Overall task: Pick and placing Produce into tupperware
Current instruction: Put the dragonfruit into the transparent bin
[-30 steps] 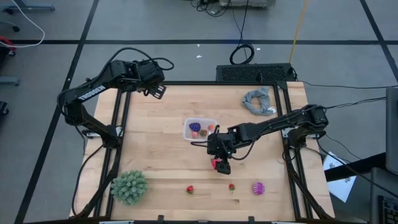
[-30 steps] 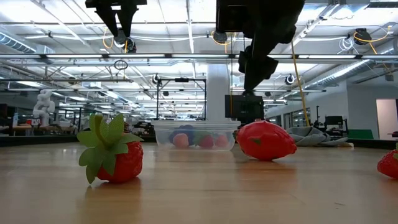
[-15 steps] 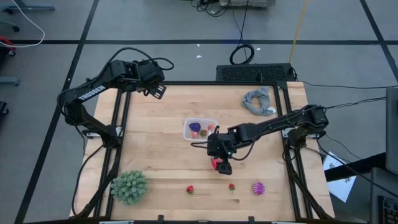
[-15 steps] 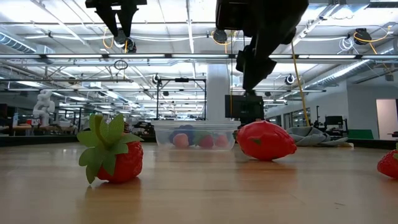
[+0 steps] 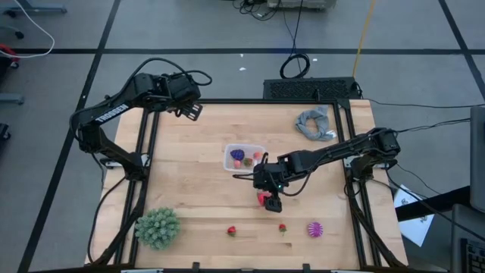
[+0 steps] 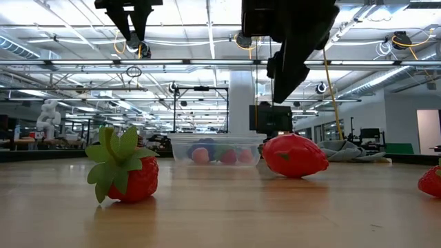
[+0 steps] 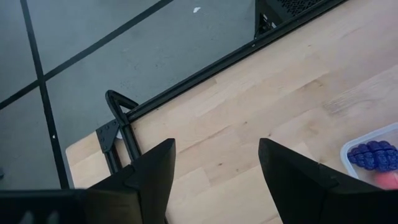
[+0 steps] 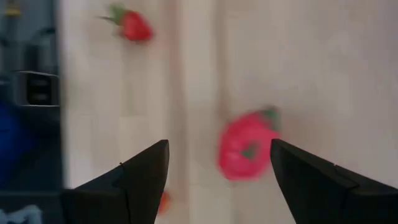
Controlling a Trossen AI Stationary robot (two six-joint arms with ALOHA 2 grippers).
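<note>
A red toy fruit (image 5: 262, 199) lies on its side on the table, also in the low view (image 6: 295, 155). My right gripper (image 5: 271, 202) hangs open just above it; in the right wrist view the open fingers (image 8: 219, 144) frame the fruit (image 8: 247, 146) without touching it. The clear tub (image 5: 244, 158) stands behind it, holding purple, pink and red pieces. Two small strawberries (image 5: 231, 230) (image 5: 282, 227) and a magenta spiky ball (image 5: 314, 229) lie near the near edge. My left gripper (image 5: 189, 110) waits open over the far left corner (image 7: 217, 143).
A large green spiky ball (image 5: 158, 227) sits at the near left corner. A grey cloth (image 5: 314, 123) lies bunched at the far right corner. Bare wood stretches between the tub and the left edge. The black table frame (image 5: 148, 144) runs along the sides.
My right gripper has shifted a little toward the table's right above the red fruit, staying open. The fruit and the other pieces lie where they were.
</note>
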